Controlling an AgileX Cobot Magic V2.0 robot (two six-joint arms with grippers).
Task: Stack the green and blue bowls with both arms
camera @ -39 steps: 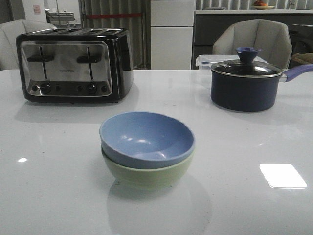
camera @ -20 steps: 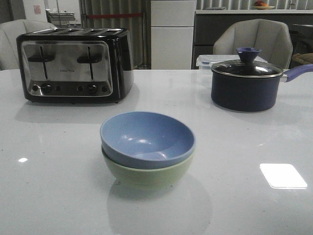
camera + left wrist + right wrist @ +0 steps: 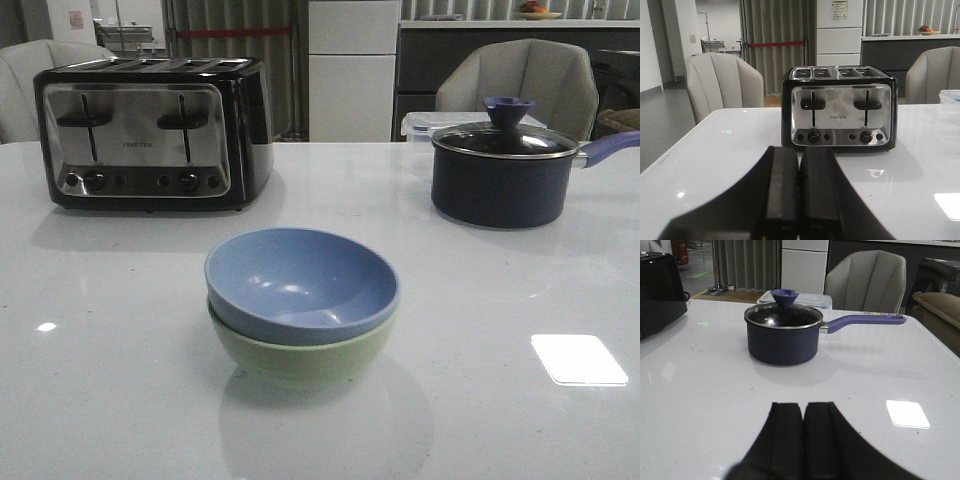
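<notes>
Toaster (image 3: 152, 133) and lidded saucepan (image 3: 503, 170) on table (image 3: 120, 380).

The blue bowl (image 3: 300, 283) and the green bowl (image 3: 300, 355) under it look glossy and smooth, like glazed ceramic. The table (image 3: 120, 400) is white and glossy, it mirrors the lights. The toaster (image 3: 150, 133) has a brushed metal face in shiny black plastic. The saucepan (image 3: 497, 185) is dark matt enamel with a glass lid and metal rim. Both gripper fingers (image 3: 799, 195) (image 3: 802, 440) are matt black
</notes>
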